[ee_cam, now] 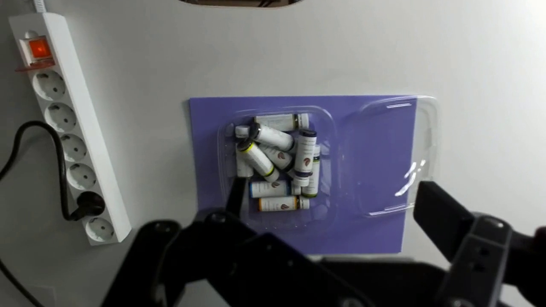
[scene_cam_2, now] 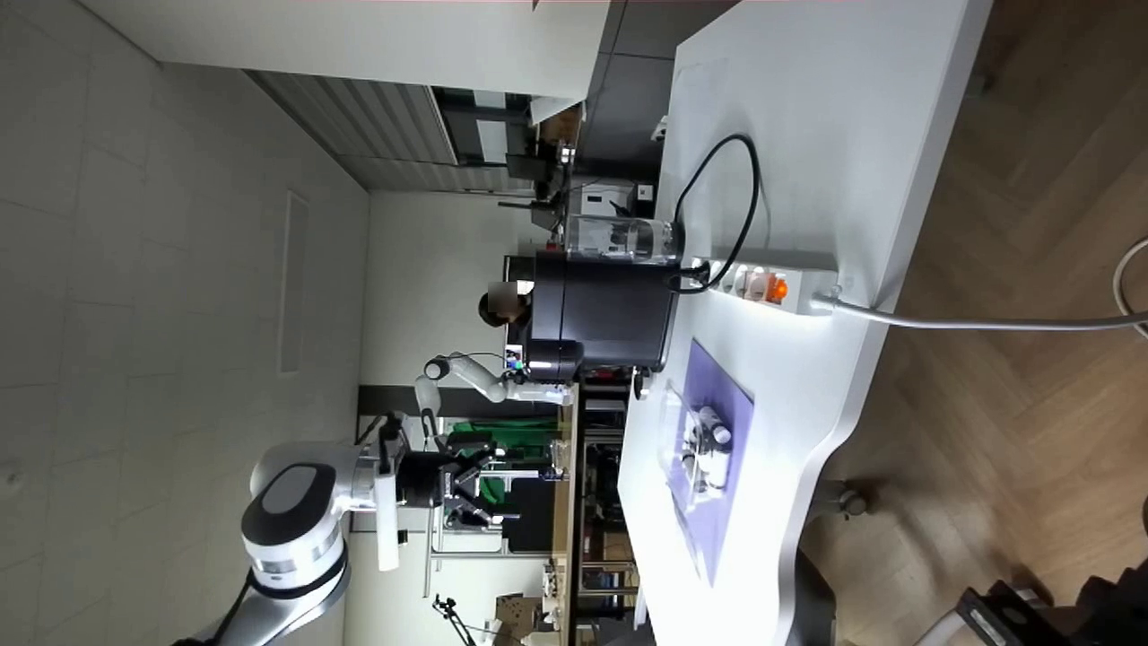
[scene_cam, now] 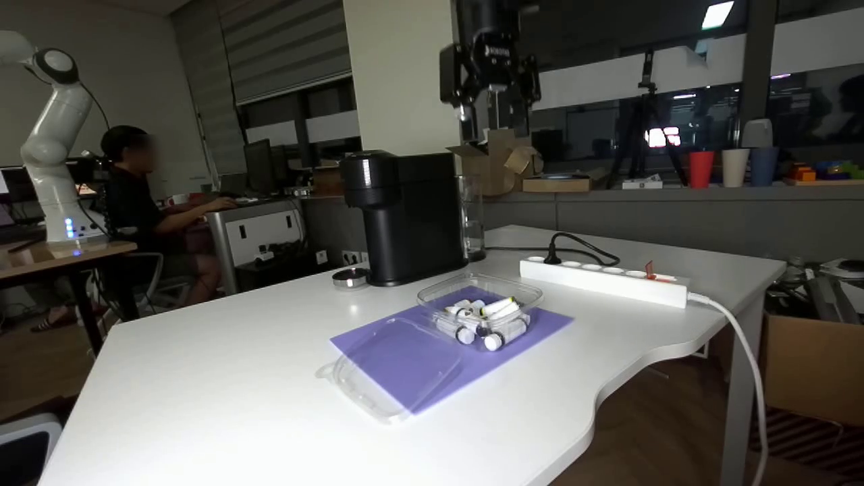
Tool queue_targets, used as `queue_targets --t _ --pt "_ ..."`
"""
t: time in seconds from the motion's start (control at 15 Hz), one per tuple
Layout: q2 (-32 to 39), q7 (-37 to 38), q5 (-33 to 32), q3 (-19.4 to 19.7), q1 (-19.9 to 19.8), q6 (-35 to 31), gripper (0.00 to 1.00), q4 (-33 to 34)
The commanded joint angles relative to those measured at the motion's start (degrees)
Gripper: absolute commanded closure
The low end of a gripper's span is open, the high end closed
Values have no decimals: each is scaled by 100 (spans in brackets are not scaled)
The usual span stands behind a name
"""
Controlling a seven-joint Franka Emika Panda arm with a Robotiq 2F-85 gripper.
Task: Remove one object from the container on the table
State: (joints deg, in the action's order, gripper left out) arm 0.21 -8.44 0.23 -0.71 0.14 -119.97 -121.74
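A clear plastic container [ee_cam: 326, 204] holds several small white-labelled vials [ee_cam: 273, 160], some lying across others. It stands on a flat purple sheet [ee_cam: 204, 175] on the white table [scene_cam: 236, 378]. The vials also show in both exterior views [scene_cam: 482, 317] [scene_cam_2: 715, 462]. A clear lid [ee_cam: 384, 157] lies apart beside the container, partly over the sheet's edge. My gripper [scene_cam: 498, 127] hangs high above the table, well clear of the container. It is open and empty, with its fingers wide apart in the wrist view [ee_cam: 332, 187]. The left finger partly covers the container's edge there.
A black coffee machine [scene_cam: 418, 216] with a clear cylinder [scene_cam: 472, 216] stands behind the container. A small round metal dish [scene_cam: 350, 278] lies near it. A white power strip [scene_cam: 607, 282] with a black plug and cables lies beside the sheet. A person [scene_cam: 138, 182] sits further back.
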Motion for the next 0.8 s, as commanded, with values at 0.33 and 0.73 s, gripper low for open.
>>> queue_targets --t 0.33,0.73 --pt "1612 -376 -351 139 -175 -376 0 775" --pt "2338 113 -777 232 -69 -975 0 773"
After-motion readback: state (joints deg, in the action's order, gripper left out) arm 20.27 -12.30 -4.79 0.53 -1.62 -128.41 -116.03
